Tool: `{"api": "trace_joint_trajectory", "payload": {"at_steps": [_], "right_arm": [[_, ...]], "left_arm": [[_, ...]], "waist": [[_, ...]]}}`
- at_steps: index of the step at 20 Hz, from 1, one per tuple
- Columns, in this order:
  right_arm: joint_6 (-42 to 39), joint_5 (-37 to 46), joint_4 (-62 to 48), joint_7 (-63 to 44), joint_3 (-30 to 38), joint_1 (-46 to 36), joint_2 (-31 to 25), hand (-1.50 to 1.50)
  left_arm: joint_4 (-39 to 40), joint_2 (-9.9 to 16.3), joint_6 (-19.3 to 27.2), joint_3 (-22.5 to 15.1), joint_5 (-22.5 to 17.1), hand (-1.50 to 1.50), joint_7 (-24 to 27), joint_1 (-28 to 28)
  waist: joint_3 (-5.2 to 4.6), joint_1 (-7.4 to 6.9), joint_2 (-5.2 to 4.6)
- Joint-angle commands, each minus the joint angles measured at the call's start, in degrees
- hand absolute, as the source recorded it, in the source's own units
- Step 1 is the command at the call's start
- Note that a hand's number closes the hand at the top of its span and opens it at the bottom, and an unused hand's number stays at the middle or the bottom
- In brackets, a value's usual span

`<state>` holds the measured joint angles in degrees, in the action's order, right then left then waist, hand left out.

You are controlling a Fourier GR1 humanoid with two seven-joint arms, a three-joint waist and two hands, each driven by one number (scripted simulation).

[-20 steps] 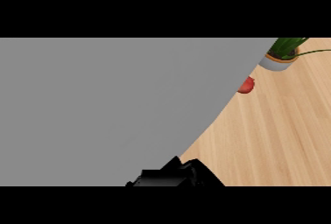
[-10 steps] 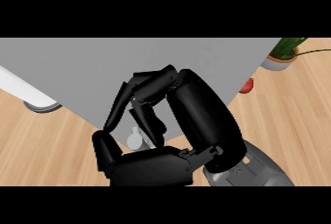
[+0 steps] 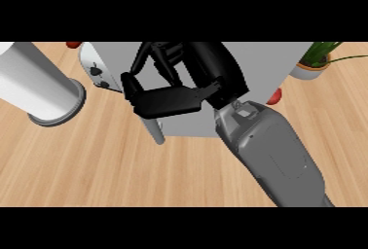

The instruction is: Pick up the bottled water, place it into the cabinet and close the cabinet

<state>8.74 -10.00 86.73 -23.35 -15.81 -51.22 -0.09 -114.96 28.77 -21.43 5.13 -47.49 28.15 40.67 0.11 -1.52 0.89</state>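
Overhead, at the kitchen table:

Right hand: the black right hand (image 3: 169, 99) fills the upper centre of the frame at the end of a grey forearm (image 3: 269, 151) that climbs from the lower right edge. Its fingers (image 3: 155, 58) are bent and reach up toward the top edge, palm facing the lower left; nothing can be seen inside them, though the hand hides whatever lies beneath.

Left hand: does not appear anywhere in the frame.

Cabinet: a pale grey cabinet panel (image 3: 262, 65) spreads across the upper middle of the frame behind the hand, with a slim grey handle (image 3: 156, 130) slanting down below the palm at its lower left edge.

Bottled water: cannot be made out; whether it sits behind the hand or the panel cannot be told.

White cylinder: a tall white cylinder (image 3: 36, 85) on a grey rim stands on the table at the upper left.

Small appliance: a white appliance (image 3: 95, 68) with dark knobs shows just left of the hand, between cylinder and panel.

Plant: a potted plant (image 3: 315, 61) sits in the upper right corner.

Red item: a small red thing (image 3: 274, 97) peeks out beside the panel's right edge, below the plant.

Table: light wood-grain table (image 3: 93, 170) covers the lower left.
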Motion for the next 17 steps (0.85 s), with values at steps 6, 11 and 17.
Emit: {"api": "trace_joint_trajectory", "payload": {"at_steps": [6,11,17], "right_arm": [[-1.49,1.45,-16.56,8.83,5.03,-1.23,-1.28,1.50],[-1.66,2.22,-18.71,9.37,5.99,-1.87,-2.51,1.50],[-2.35,2.29,-18.67,10.96,6.32,-0.15,-3.27,1.50]], "left_arm": [[0.61,-0.58,-0.25,0.22,0.63,1.50,-1.33,-2.84],[0.43,1.09,-0.67,1.33,-1.71,1.50,-2.83,-5.26],[-0.91,-0.12,0.07,-0.09,-0.79,1.50,-3.49,-4.14]], "waist": [[-0.13,-0.61,-1.83],[-0.18,-0.74,-2.25],[-0.14,-1.28,-2.06]]}}
